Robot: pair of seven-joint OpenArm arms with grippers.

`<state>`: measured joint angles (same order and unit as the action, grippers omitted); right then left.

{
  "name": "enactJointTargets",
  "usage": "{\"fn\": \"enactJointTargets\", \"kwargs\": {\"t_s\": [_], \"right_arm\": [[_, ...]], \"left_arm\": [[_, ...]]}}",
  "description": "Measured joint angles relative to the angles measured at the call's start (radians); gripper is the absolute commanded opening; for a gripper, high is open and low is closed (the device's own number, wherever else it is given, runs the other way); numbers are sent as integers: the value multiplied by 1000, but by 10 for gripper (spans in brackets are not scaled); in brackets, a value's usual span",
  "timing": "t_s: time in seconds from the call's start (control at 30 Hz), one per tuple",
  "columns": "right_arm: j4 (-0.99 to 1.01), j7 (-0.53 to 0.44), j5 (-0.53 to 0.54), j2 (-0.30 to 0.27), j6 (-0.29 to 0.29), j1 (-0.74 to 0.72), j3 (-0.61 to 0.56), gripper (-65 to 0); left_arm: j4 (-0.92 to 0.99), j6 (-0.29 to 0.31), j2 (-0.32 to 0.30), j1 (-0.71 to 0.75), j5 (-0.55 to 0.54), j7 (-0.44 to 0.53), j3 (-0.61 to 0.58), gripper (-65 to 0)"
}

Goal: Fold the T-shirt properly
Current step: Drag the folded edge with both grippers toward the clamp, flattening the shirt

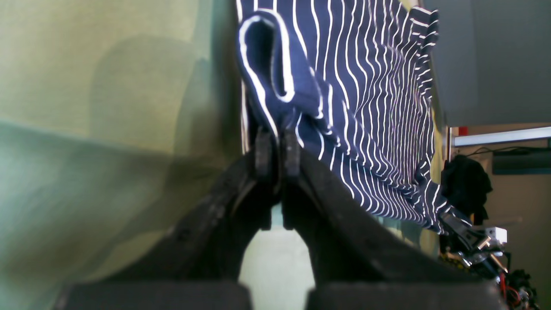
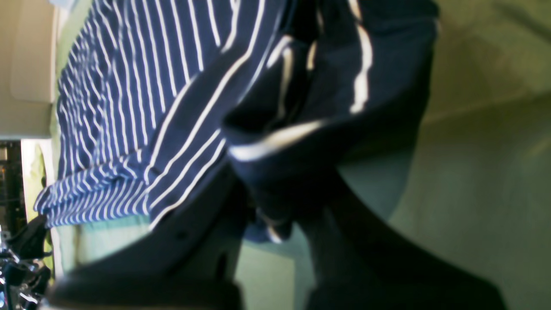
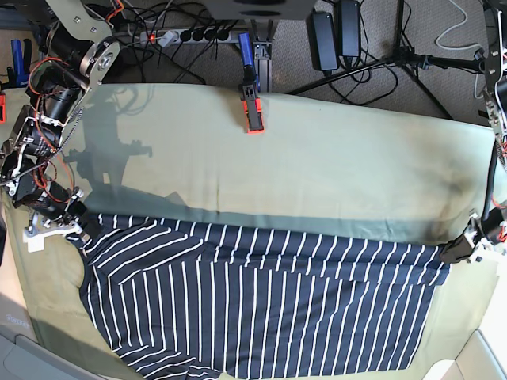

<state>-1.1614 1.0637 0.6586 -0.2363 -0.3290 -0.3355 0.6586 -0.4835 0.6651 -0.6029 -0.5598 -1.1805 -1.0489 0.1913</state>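
Cloth cover: pale green cloth (image 3: 333,170) drapes the whole table, soft and matte, faintly creased.
Clamp: an orange and blue clamp (image 3: 252,95) pins the cloth's far edge, well beyond the shirt.
Floor clutter: black cables, power bricks and a power strip (image 3: 186,35) lie past the far edge of the cloth.
T-shirt: navy knit with thin white stripes, the T-shirt (image 3: 261,305) lies spread on the near half of the cloth, its far edge stretched between the two arms.
Left gripper: the left gripper (image 1: 277,148) has its black jaws pressed together on a bunched, white-trimmed hem of the T-shirt, at the shirt's corner.
Right gripper: the right gripper (image 2: 275,224) is clamped on a dark fold of the T-shirt at the opposite corner; that view is blurred.
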Motion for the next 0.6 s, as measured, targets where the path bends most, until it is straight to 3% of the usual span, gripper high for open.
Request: {"fn": "enactJointTargets", "kwargs": {"t_s": [0.23,0.6], "right_arm": [[-70,25,5,1,-2,95,0,-650],[-267,27,29,2,-4,319,-2,-650]], "left_arm": [[-43,2,-12,90,-37,-24,0,-650],[-361,11,-40,360,-63,-44,-2,-650]]}}
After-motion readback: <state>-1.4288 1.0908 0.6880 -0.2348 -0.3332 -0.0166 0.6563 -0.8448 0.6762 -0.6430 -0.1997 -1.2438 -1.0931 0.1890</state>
